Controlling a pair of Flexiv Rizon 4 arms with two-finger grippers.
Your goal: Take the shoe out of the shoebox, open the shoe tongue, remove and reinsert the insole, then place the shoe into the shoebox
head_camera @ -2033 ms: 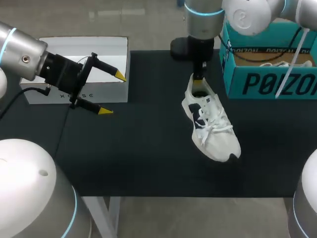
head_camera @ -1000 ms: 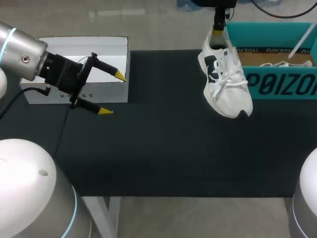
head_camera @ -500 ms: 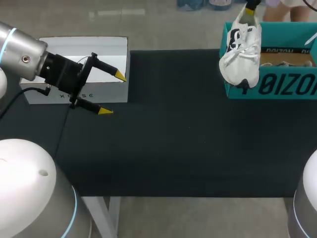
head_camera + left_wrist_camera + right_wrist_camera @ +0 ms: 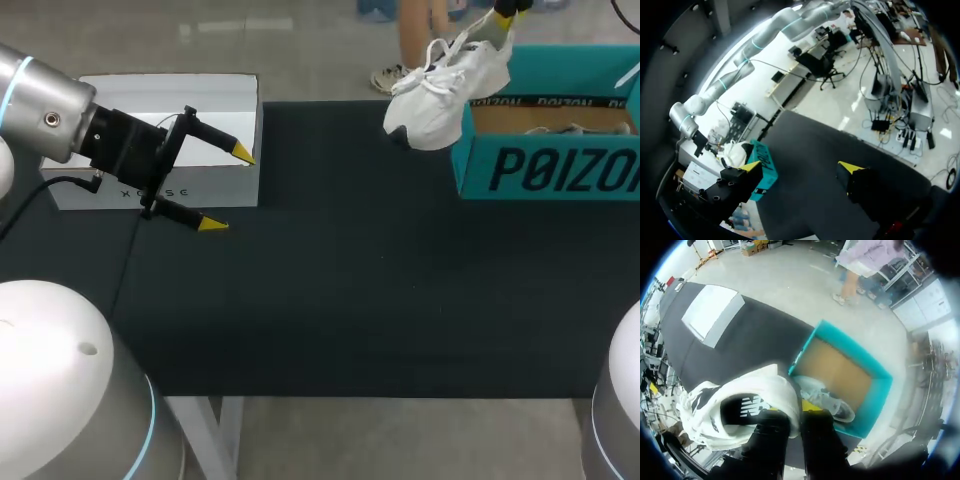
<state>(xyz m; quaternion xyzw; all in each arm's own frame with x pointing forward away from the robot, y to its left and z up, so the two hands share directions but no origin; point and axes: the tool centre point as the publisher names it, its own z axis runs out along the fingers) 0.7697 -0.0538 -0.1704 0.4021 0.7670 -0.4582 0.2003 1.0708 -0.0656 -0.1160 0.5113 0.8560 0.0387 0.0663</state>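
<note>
Right gripper (image 4: 792, 412) pinches the shoe (image 4: 440, 95) by its heel; its wrist view reveals another shoe (image 4: 832, 402) inside the shoebox (image 4: 881, 390). Left gripper (image 4: 228, 188) spread.

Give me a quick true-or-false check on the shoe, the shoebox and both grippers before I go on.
1. The white sneaker with dark side panels rests on the black table. False: it hangs in the air, held by the right gripper, beside the left end of the teal cardboard shoebox.
2. The left gripper is open and holds nothing. True.
3. The teal cardboard shoebox is empty. False: a second white shoe lies inside it.
4. The right gripper is shut on the white sneaker at its heel end. True.
</note>
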